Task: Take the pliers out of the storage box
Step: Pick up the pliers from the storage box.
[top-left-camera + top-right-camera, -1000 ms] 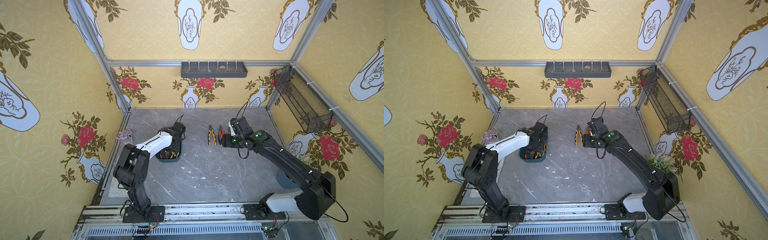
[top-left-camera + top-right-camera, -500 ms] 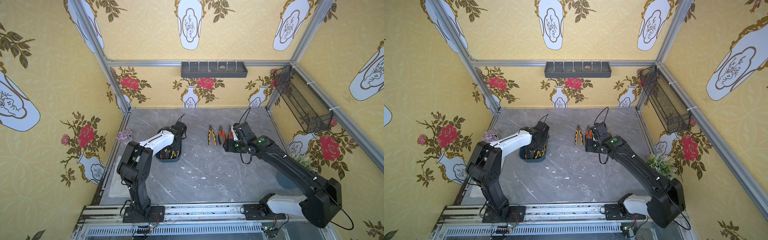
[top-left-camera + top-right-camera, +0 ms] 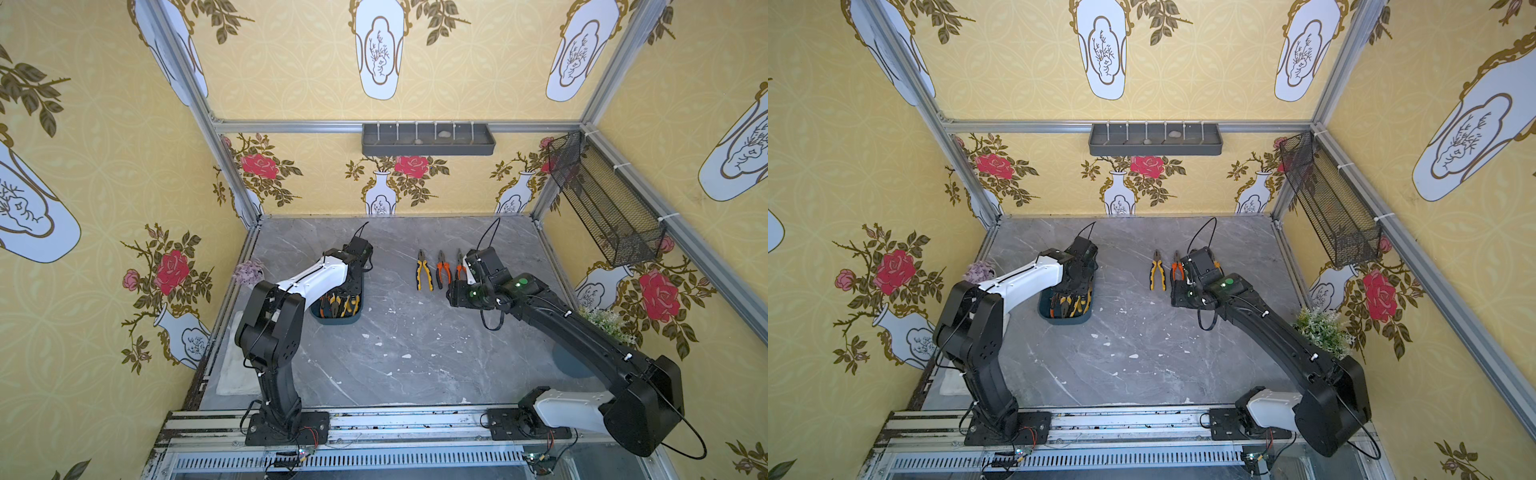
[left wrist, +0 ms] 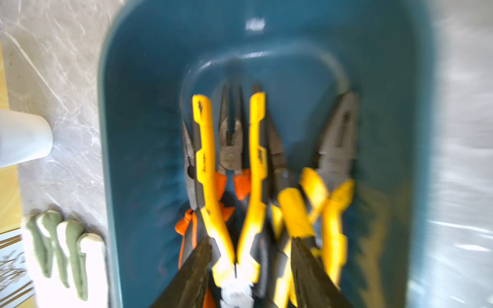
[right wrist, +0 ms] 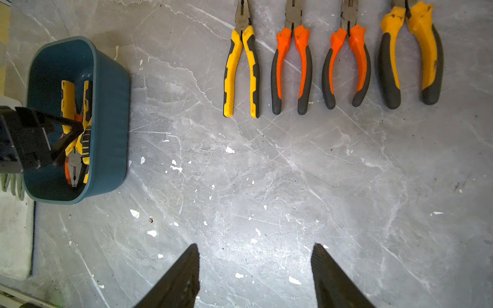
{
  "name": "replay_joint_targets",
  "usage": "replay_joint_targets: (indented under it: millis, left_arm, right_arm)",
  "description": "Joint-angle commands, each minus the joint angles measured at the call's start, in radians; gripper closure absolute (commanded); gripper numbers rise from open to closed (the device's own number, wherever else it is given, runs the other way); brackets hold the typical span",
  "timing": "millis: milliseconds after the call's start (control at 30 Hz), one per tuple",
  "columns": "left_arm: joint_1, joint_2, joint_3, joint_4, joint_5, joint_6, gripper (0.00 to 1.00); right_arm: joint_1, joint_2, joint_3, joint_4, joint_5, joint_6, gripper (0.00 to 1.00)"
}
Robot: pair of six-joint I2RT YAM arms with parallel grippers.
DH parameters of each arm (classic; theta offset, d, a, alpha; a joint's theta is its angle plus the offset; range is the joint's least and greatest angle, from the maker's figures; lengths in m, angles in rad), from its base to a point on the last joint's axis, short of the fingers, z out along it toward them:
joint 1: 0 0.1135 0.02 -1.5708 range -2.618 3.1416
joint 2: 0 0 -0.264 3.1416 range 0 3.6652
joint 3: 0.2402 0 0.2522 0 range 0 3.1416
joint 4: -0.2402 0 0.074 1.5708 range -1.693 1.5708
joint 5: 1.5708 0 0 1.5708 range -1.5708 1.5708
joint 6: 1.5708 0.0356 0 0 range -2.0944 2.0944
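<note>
The left gripper [image 4: 250, 240], jaws apart, hangs inside the shallow teal-blue plastic storage box [image 4: 133, 133]. It straddles yellow-handled steel pliers [image 4: 204, 160] lying lengthwise, handles pointing away. The right gripper [image 5: 255, 246], spread and empty, is well apart.

Four pliers [image 5: 292, 69] are being shown lying in a row on the table [image 5: 266, 186], nearer its back edge, jaws toward it: handles yellow, orange, orange, yellow. More pliers [image 4: 229, 186] are being held piled in the teal box [image 5: 112, 120], toward the left edge.
</note>
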State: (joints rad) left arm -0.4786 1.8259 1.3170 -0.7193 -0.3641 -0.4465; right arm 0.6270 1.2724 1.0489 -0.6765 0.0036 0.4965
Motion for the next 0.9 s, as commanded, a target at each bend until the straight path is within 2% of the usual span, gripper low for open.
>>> replay_joint_targets:
  millis: [0,433,800,867]
  left_arm:
    - [-0.002,-0.016,-0.009,0.014,0.061,-0.039,0.48]
    - [-0.025,0.111,0.055,-0.023,0.077,-0.052,0.53]
    - [-0.035,0.098,0.027,-0.046,0.086,-0.076,0.65]
    - [-0.037,0.090,0.013,-0.046,0.086,-0.078,0.71]
  right_arm:
    - [0.001,-0.005,-0.003,0.015,-0.004,0.010,0.33]
    - [0.002,-0.029,0.006,-0.027,0.012,0.011,0.33]
    - [0.000,-0.047,0.002,-0.039,0.027,0.008,0.33]
    - [0.000,-0.044,0.001,-0.037,0.028,0.010,0.33]
